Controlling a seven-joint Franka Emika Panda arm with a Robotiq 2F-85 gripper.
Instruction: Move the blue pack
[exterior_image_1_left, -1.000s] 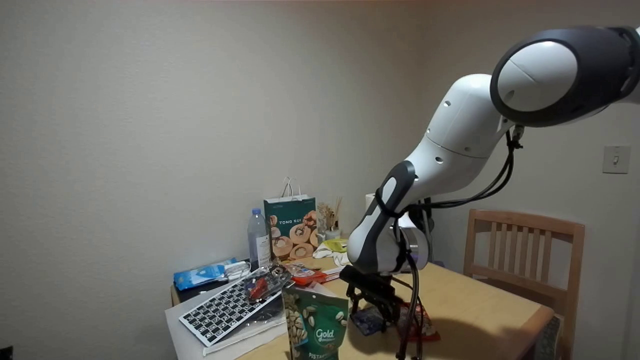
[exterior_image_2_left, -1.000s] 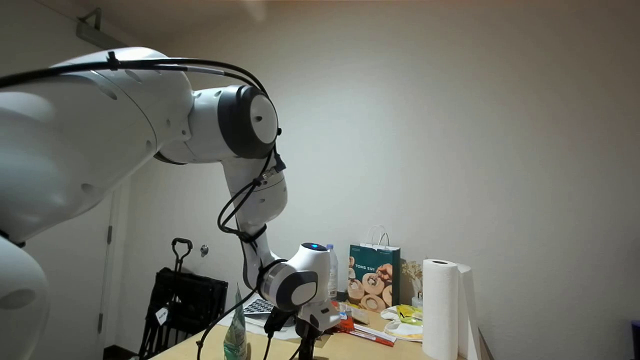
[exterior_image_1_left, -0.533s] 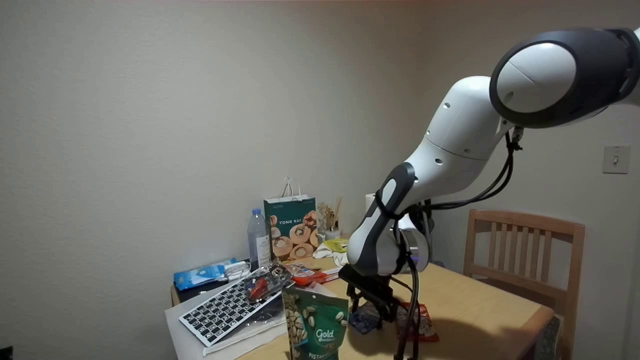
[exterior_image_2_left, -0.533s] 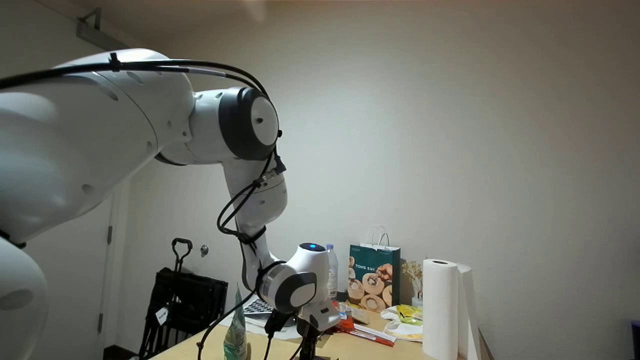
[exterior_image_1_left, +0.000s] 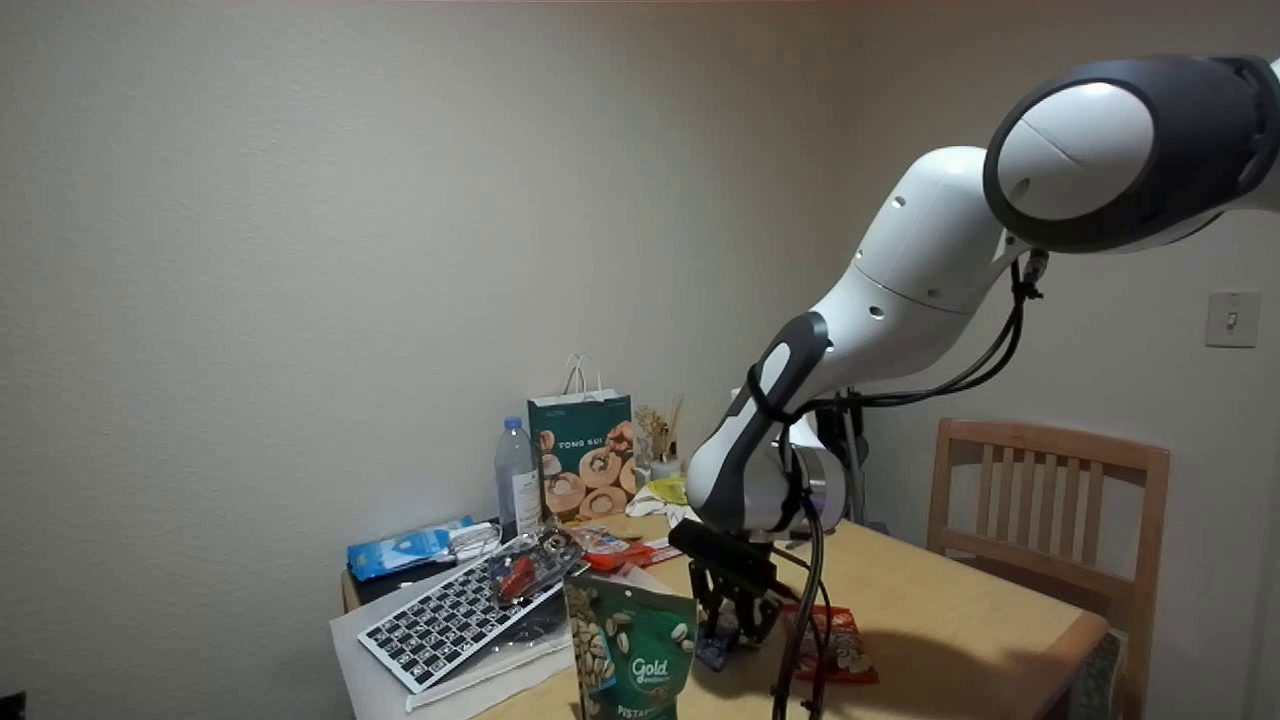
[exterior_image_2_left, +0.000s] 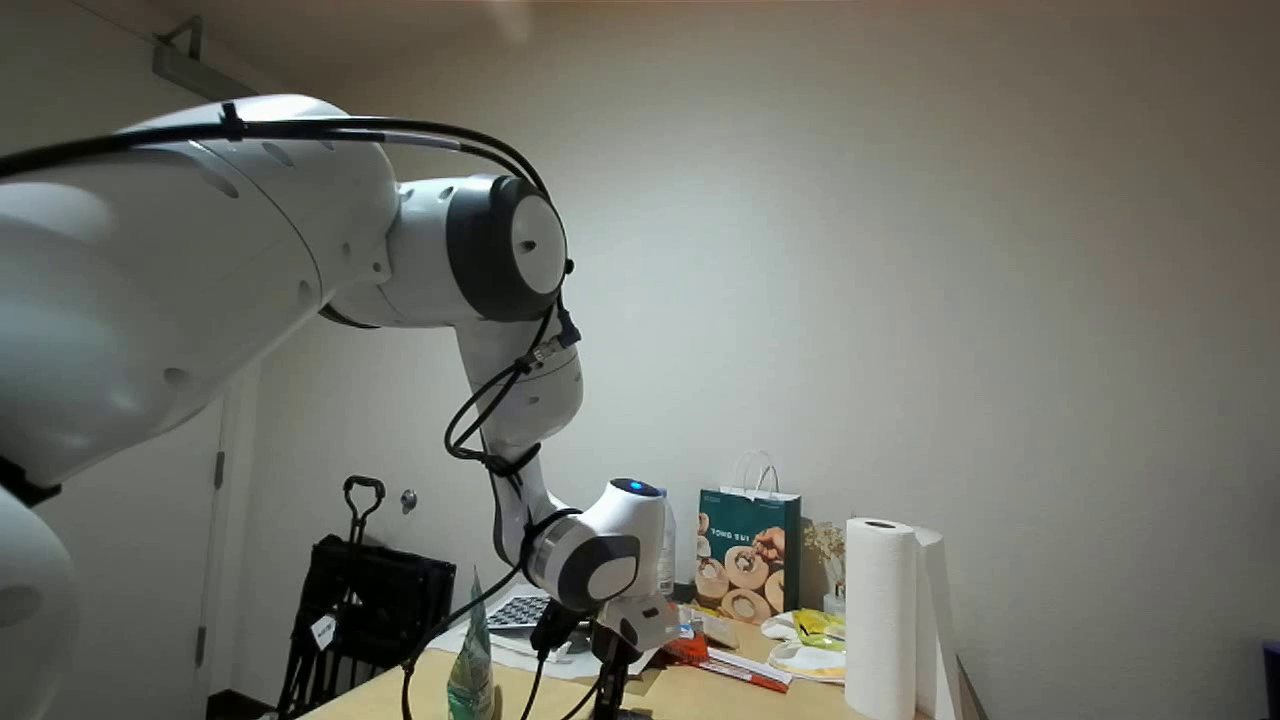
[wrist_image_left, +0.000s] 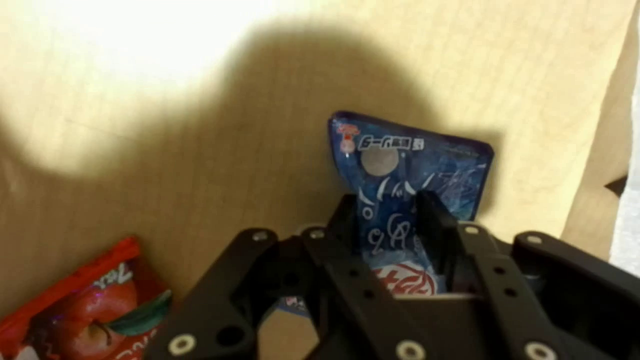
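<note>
The blue pack (wrist_image_left: 410, 160), glossy with white lettering, is pinched between the two black fingers of my gripper (wrist_image_left: 389, 210) in the wrist view. Its middle is bunched up, and its far end fans out past the fingertips. In an exterior view the gripper (exterior_image_1_left: 735, 630) points down at the table, and a bit of the blue pack (exterior_image_1_left: 713, 652) shows under it. Fingers and cables cover the rest there. Whether the pack touches the table, I cannot tell. The gripper (exterior_image_2_left: 608, 690) largely hides the pack in an exterior view.
A red packet (wrist_image_left: 90, 310) lies beside the gripper on the wooden table (exterior_image_1_left: 930, 600). The green pouch (exterior_image_1_left: 645, 650) stands upright close by. Farther back are a keyboard (exterior_image_1_left: 460, 625), another red package (exterior_image_1_left: 615, 555), a bottle (exterior_image_1_left: 518, 480), a paper bag (exterior_image_1_left: 585, 455) and a paper towel roll (exterior_image_2_left: 880, 620).
The fingers have closed and the blue pack has crumpled between them. The gripper has stayed about where it was.
</note>
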